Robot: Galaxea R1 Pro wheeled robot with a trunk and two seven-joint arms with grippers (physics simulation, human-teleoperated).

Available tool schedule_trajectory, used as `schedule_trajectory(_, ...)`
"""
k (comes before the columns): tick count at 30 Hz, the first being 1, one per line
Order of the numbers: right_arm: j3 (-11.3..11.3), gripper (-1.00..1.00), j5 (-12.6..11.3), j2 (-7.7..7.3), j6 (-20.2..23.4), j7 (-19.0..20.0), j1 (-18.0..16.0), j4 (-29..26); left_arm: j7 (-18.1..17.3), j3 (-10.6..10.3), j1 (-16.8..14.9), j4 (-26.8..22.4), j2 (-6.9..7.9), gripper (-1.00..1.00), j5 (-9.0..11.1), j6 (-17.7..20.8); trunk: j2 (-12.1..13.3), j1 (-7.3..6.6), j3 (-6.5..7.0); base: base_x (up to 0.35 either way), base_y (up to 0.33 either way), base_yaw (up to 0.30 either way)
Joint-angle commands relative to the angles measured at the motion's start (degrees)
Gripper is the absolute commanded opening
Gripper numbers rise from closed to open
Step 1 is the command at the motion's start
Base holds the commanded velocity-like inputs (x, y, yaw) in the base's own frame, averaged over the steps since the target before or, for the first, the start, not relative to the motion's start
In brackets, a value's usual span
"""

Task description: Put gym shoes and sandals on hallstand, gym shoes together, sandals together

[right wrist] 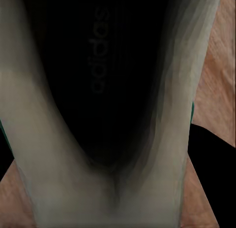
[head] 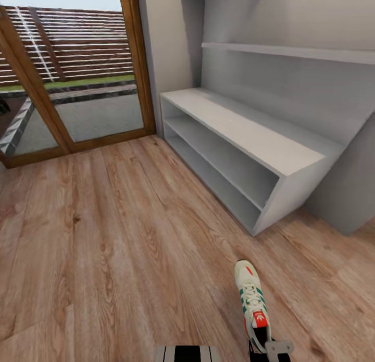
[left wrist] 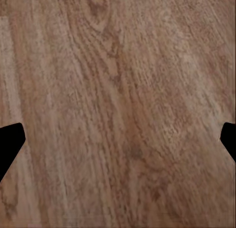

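One gym shoe (head: 252, 302) is seen low in the head view, gripped at its heel by the right gripper (head: 271, 347) — jaws clamped on the collar so it is carried toe-forward toward the hallstand (head: 245, 138). The left gripper's (left wrist: 118, 139) jaws are spread apart over bare corridor floor (left wrist: 118, 90).

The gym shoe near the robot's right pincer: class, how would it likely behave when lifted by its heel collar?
The gym shoe is long and low, so held at the heel its toe would probably droop. Its padded collar looks soft and may squash under the right pincer. Flat-soled, it seems unlikely to roll.
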Motion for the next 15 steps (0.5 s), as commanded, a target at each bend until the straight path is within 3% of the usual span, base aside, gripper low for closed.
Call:
schedule_trajectory(1, 0.5, -1.00, -0.6, -0.04, -0.2, -0.2, 0.0, 0.1, -0.5, 0.2, 0.0, -0.1, -0.05, 1.00, 0.2, 0.0, 0.0, -0.01, 0.00, 0.000, 0.000, -0.300)
schedule_trajectory(15, 0.5, -1.00, -0.6, -0.03, -0.2, -0.2, 0.0, 0.2, -0.5, 0.2, 0.0, -0.1, -0.10, 1.00, 0.2, 0.0, 0.0, -0.01, 0.46, 0.000, 0.000, -0.300)
